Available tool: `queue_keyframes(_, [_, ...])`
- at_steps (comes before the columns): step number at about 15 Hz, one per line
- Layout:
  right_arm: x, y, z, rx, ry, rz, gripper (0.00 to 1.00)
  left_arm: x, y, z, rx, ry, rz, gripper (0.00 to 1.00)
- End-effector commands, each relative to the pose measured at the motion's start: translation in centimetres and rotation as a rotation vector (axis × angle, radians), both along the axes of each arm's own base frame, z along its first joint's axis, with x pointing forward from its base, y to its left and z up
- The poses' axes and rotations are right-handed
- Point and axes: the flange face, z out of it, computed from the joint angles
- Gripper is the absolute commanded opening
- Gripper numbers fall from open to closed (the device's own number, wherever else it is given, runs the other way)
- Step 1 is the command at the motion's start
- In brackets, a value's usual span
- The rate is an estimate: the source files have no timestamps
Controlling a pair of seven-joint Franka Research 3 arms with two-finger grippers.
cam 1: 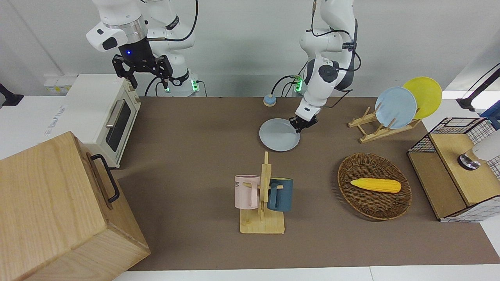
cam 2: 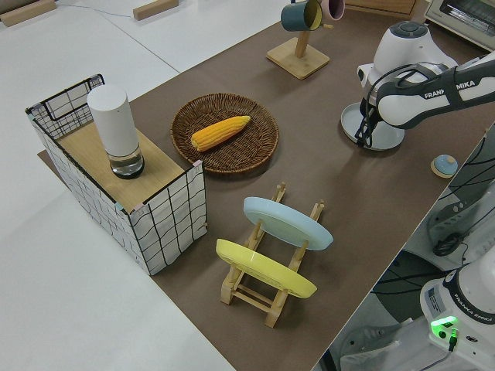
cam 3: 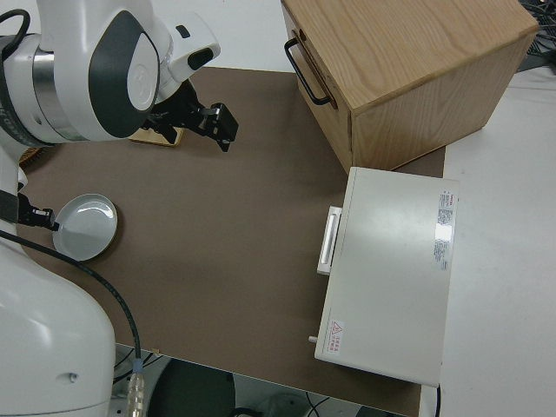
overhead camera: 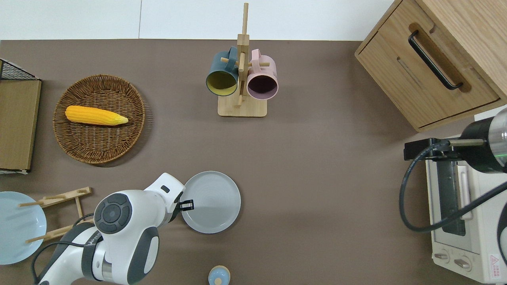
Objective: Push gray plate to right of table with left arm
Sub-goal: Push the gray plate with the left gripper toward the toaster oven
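The gray plate (cam 1: 279, 134) lies flat on the brown table (cam 1: 195, 125), nearer to the robots than the mug rack. It also shows in the overhead view (overhead camera: 211, 202), the left side view (cam 2: 379, 133) and the right side view (cam 3: 84, 226). My left gripper (cam 1: 300, 125) is low at the table, shut, with its fingertips against the plate's rim on the side toward the left arm's end; it shows in the overhead view (overhead camera: 186, 205) too. My right gripper (cam 1: 142, 76) is open and empty, parked.
A mug rack (overhead camera: 241, 79) holds a dark blue and a pink mug. A wicker basket (overhead camera: 99, 118) with a corn cob, a plate rack (cam 1: 390, 113) with sky-blue and yellow plates, a small blue bell (overhead camera: 219, 276), a toaster oven (cam 1: 105, 117) and a wooden cabinet (overhead camera: 435, 59) stand around.
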Motion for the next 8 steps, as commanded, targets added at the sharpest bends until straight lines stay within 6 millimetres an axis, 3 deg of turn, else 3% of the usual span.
queue_keyframes(1, [0.0,0.1,0.1,-0.001,0.007,0.003,0.996,-0.8,-2.7,-1.6,-0.043,0.004,0.005,0.00])
queue_keyframes(8, [0.0,0.1,0.1,-0.001,0.007,0.003,0.996,-1.6,-10.4,-1.7,-0.093,0.007,-0.008,0.00])
